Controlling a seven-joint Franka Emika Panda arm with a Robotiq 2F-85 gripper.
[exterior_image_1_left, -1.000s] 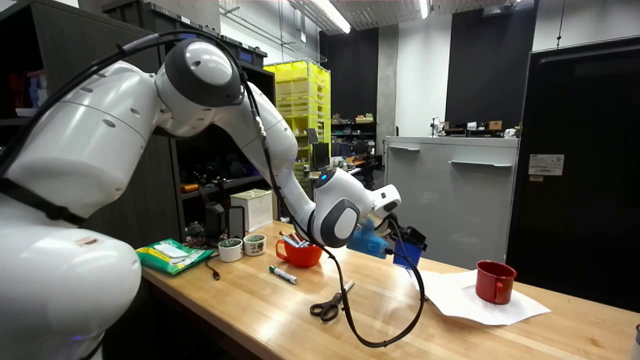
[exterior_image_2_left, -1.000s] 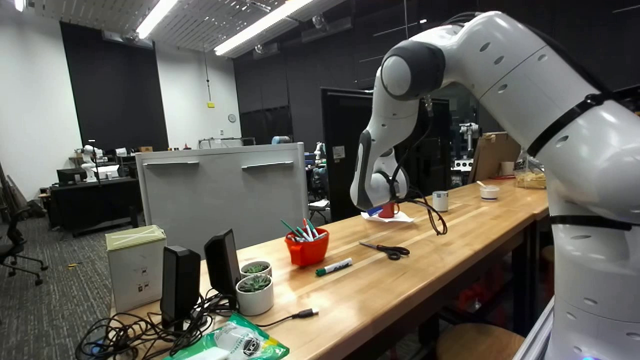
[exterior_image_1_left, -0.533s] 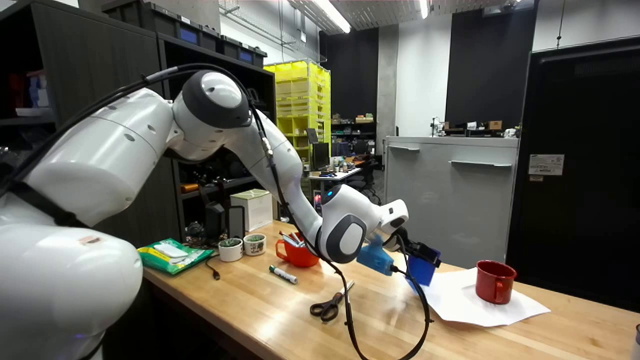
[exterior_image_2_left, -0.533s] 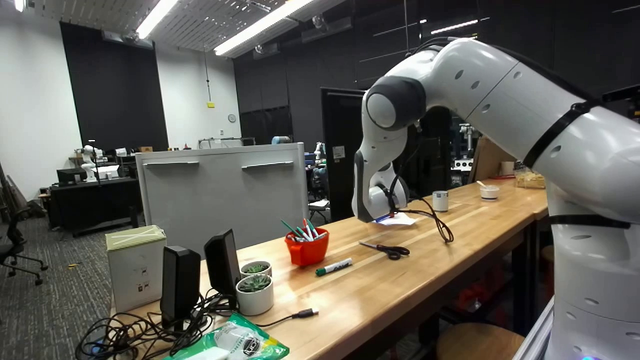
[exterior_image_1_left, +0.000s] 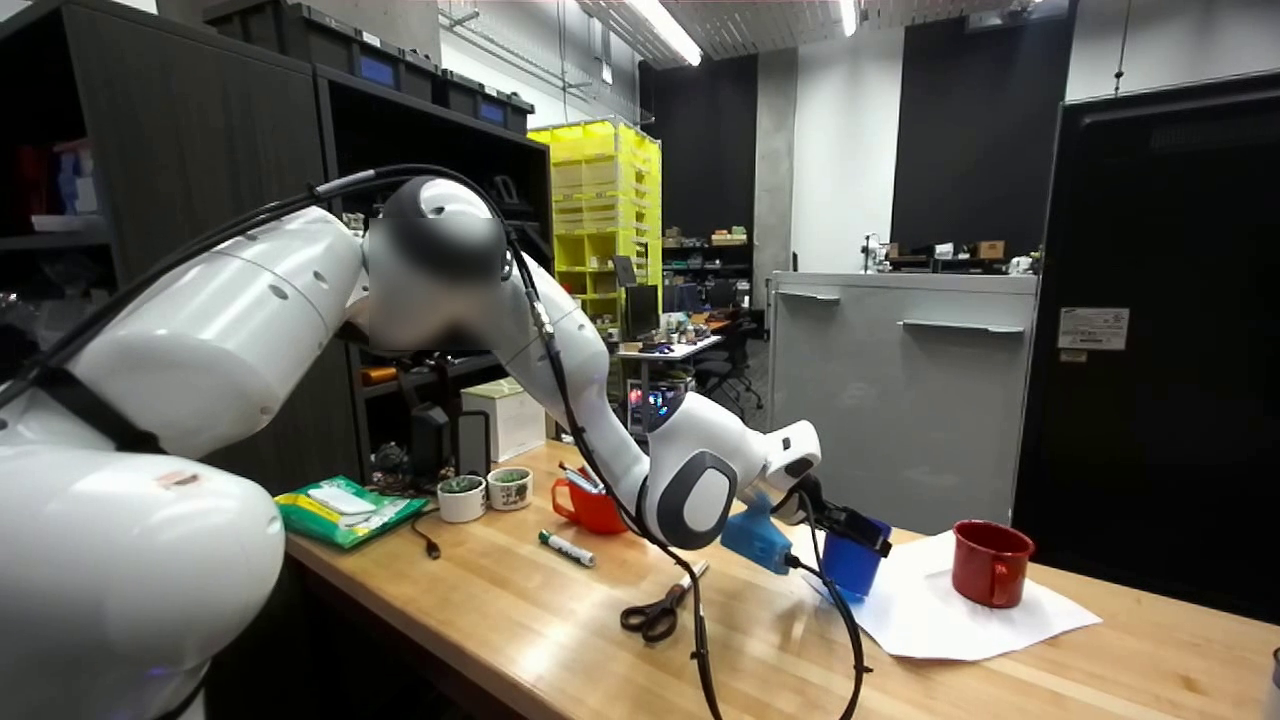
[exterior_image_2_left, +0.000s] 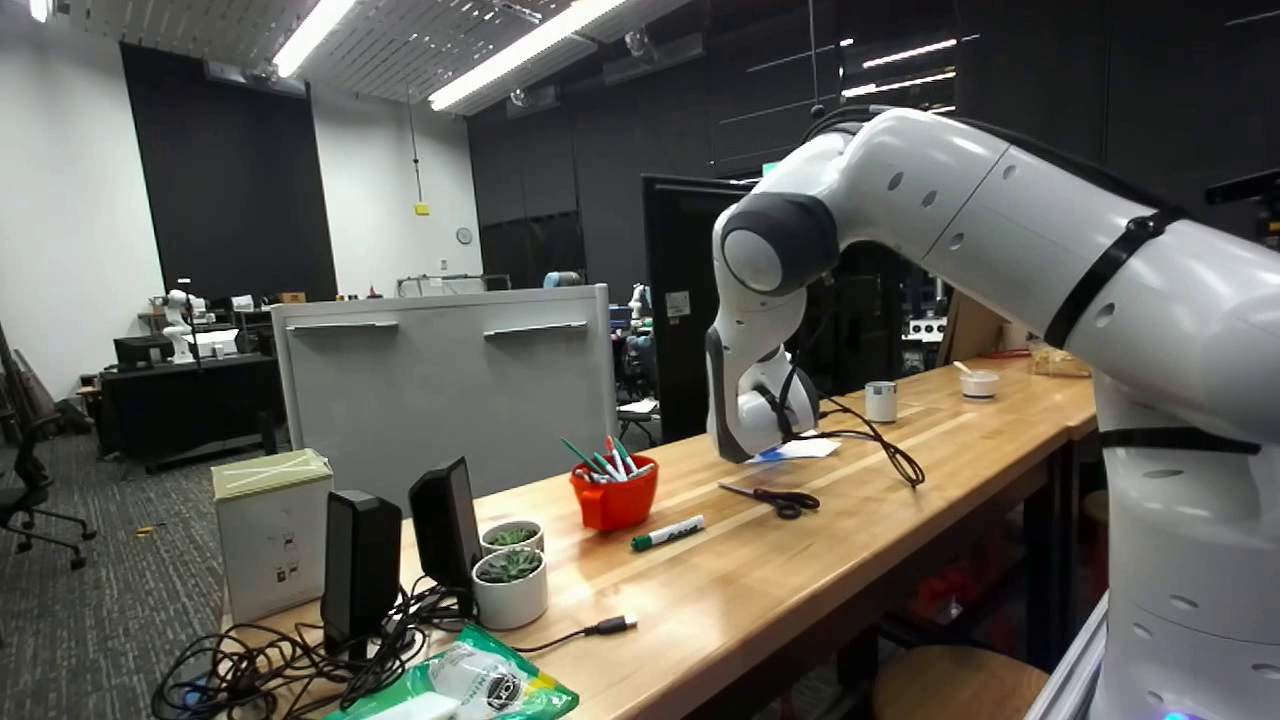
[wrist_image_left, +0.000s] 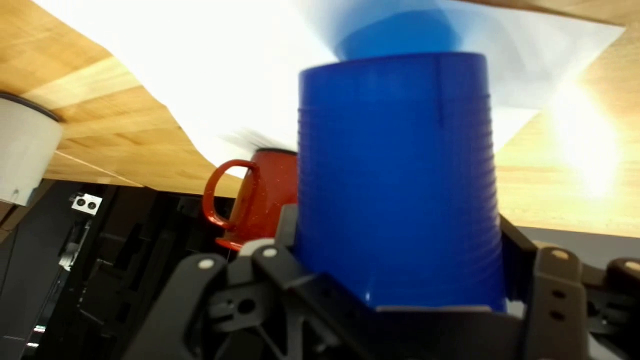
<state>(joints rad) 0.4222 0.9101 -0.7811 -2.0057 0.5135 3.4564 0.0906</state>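
Grey cabinet (exterior_image_1_left: 905, 400), two narrow ledges (exterior_image_1_left: 965, 327) on its face, in both exterior views. In front of it, wooden tabletop (exterior_image_1_left: 470, 590), glossy. Right of it, tall black panel (exterior_image_1_left: 1160, 220) with white label (exterior_image_1_left: 1092, 329). Left of it, in an exterior view: yellow rack (exterior_image_1_left: 595, 220), farther back; dark shelving unit (exterior_image_1_left: 200, 130), nearer. Left of it, in an exterior view: black-draped desk (exterior_image_2_left: 220, 410), mottled grey carpet (exterior_image_2_left: 100, 620). Behind it, white wall (exterior_image_2_left: 370, 180), long dark hanging (exterior_image_2_left: 230, 180); above its top, round clock (exterior_image_2_left: 464, 236). High over it, ribbed ceiling (exterior_image_2_left: 400, 50), strip lights (exterior_image_2_left: 530, 52) lit.

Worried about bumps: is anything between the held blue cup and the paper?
Nothing visible stands between the blue plastic cup held by the gripper and the white paper; the red mug on it is off to one side.
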